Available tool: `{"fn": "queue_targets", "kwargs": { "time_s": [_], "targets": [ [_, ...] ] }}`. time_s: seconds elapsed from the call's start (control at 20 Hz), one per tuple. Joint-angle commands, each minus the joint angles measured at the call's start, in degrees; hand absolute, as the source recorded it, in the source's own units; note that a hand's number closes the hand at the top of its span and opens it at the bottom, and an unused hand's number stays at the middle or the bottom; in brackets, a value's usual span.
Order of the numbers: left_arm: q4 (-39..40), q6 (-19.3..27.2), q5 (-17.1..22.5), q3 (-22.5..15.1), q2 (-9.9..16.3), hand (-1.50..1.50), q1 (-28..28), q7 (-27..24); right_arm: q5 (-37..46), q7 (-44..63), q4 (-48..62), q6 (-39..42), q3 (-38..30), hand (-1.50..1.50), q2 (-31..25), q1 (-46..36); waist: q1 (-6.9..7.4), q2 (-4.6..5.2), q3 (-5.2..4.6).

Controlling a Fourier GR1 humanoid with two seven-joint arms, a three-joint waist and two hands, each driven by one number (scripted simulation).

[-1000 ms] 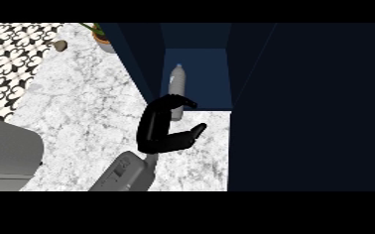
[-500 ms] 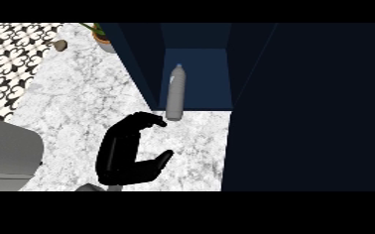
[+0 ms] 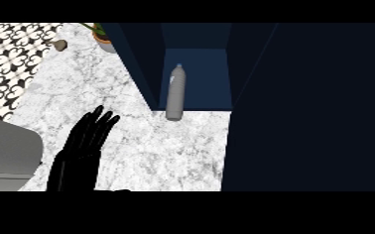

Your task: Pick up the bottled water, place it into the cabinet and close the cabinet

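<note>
The bottle (image 3: 174,93) stands at the cabinet (image 3: 198,74) mouth, its base right on the front edge where the dark blue floor meets the marble counter (image 3: 147,144); from above its long axis runs away from the robot, cap toward the back, and it looks roughly upright, though whether it sits fully inside I cannot tell. The only hand in sight (image 3: 82,148) shows at the lower left, flat and spread, fingers straight and pointing up the counter, holding nothing; it lies well apart from the bottle, which is up and to the right of it. It enters on the left, so I take it for the left hand; the right hand shows nowhere. The tall dark panel (image 3: 300,104) filling the right side is, I judge, the open cabinet door, standing just right of the opening; so the closing move turns on reaching across to that side, past the bottle. To my eye the placing is done or nearly so, and a base at the lip could catch the door as it swings; a nudge deeper may be wise first. A plant pot (image 3: 102,38) sits far up the counter, out of the way.
</note>
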Motion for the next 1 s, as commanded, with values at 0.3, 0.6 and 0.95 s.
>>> {"fn": "queue_targets", "kwargs": {
  "time_s": [0.3, 0.6, 0.95],
  "targets": [
    [-6.5, -4.6, 6.7, 6.9, 6.4, -1.50, 8.0, 1.1, 11.8, 8.8, -10.9, 1.4, 10.8, 1.50, -4.5, -7.2, 1.64, -0.54, -0.46],
    [-9.4, -8.1, 8.9, 8.8, 9.2, -1.50, 11.7, 1.0, 8.0, 11.9, -7.6, -3.1, 18.7, 1.50, -1.6, -7.1, 2.74, 0.28, -0.56],
    [-10.9, -13.3, 11.1, 11.7, 12.6, -1.50, 15.0, 0.3, 3.4, 13.0, -5.2, -5.1, 22.7, 1.50, 0.5, -10.9, 6.07, 1.09, -0.48]
  ]
}}
